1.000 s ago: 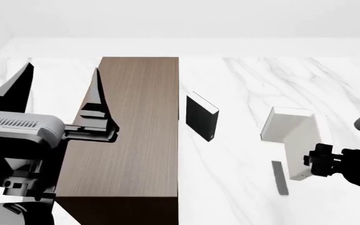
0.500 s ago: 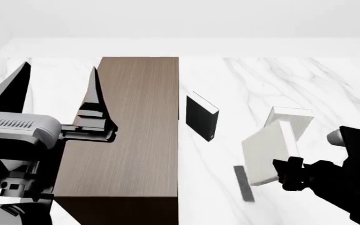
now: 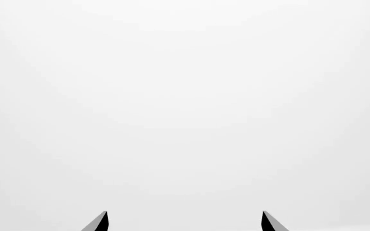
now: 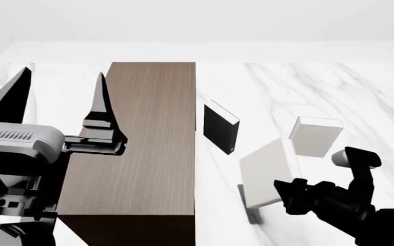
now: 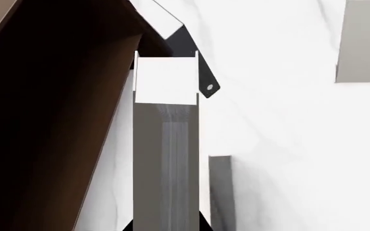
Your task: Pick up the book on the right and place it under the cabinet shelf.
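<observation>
We see the right gripper (image 4: 287, 193) closed on the thin pale grey-white book (image 4: 269, 171), which it holds tilted above the white marble tabletop (image 4: 334, 92); a grey shadow lies on the marble just below the book's lower edge. In the right wrist view the same book (image 5: 165, 144) runs straight out from between the black fingers, its far end bright, its nearer part in shade.

From the held book, the black book with white page edges (image 4: 221, 126) stands upright at about 11 o'clock, near but apart from it, and the thicker blocky pale grey-white book (image 4: 315, 135) stands at about 1 o'clock, also apart. At 9 o'clock lies the tall rectangular dark brown wood-grain cabinet (image 4: 142, 148), its long flank (image 5: 56, 120) dark in the right wrist view and just beside the book without touching it.

The left gripper (image 4: 60, 97) hangs with its two pointed black fingers spread wide and nothing between them (one tip overlaps the cabinet's left edge in the head view). Its wrist camera shows only the two fingertips (image 3: 99, 222) against blank white.

The marble surface is veined in faint grey, and beyond its far edge rises a plain pale wall (image 4: 197, 20).
</observation>
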